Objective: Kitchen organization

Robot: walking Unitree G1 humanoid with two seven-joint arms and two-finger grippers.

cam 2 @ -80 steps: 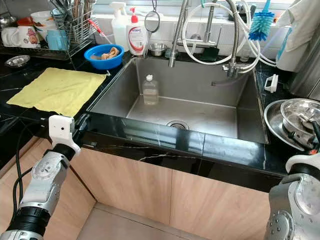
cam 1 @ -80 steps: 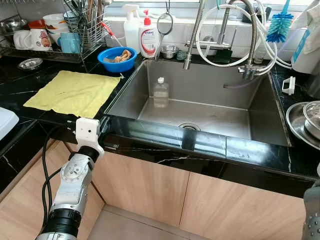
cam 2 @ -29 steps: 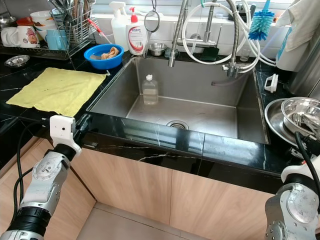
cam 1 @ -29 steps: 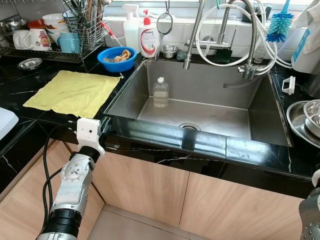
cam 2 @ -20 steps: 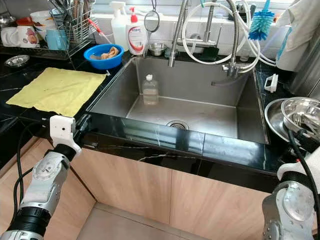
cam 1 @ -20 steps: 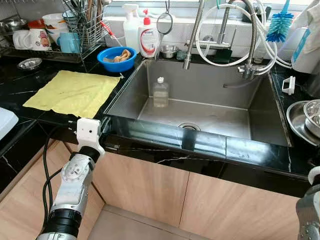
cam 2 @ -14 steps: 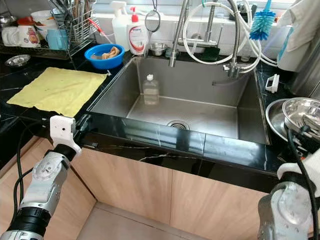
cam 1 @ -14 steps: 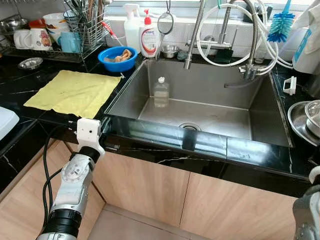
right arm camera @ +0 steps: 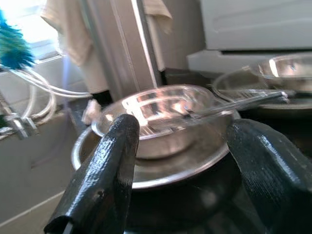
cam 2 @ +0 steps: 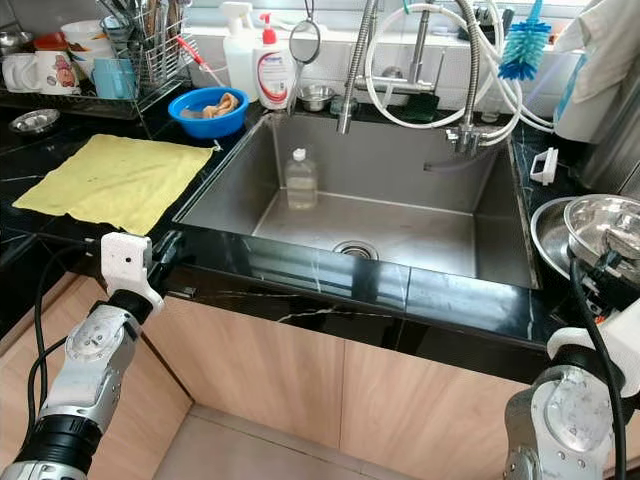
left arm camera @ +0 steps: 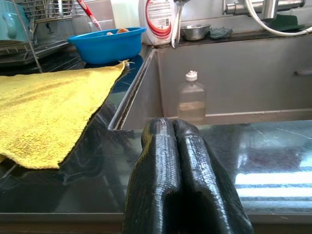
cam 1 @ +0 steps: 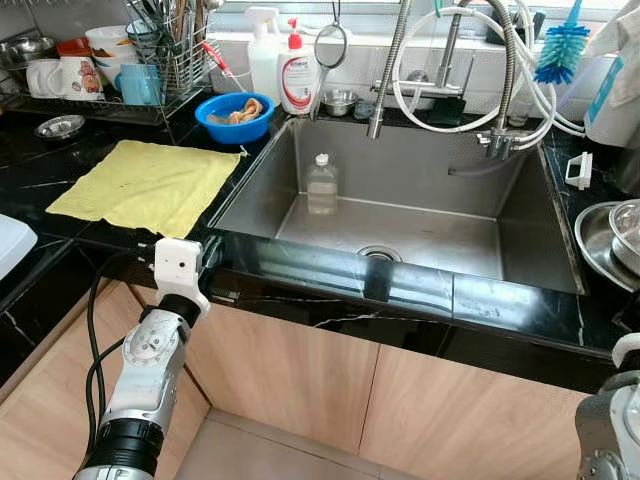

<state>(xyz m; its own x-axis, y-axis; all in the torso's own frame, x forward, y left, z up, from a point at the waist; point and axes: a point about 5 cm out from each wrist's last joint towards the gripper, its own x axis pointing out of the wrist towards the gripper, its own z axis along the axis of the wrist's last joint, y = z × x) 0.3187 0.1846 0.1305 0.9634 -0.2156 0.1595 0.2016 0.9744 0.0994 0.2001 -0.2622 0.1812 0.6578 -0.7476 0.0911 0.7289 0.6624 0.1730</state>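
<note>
A clear bottle (cam 1: 321,186) with a white cap stands upright in the steel sink (cam 1: 520,225). A yellow cloth (cam 1: 140,184) lies flat on the black counter left of the sink. My left gripper (left arm camera: 174,141) is shut with nothing in it, at the counter's front edge by the sink's left corner (cam 1: 207,252). On the right counter a steel bowl (right arm camera: 165,114) with utensils in it sits on a steel plate (right arm camera: 146,178). My right gripper (right arm camera: 185,141) is open, level with that bowl and just short of it; the right arm (cam 2: 575,410) rises below the counter's right end.
A blue bowl (cam 1: 234,116), a spray bottle (cam 1: 263,55) and a soap bottle (cam 1: 297,75) stand behind the sink's left corner. A dish rack (cam 1: 110,70) with mugs and cutlery stands at the back left. Faucet hoses (cam 1: 470,70) and a blue brush (cam 1: 558,50) hang over the sink.
My right arm has shifted a little at the counter's right end, by the steel bowl. The left arm and the things on the counter have stayed in place.
</note>
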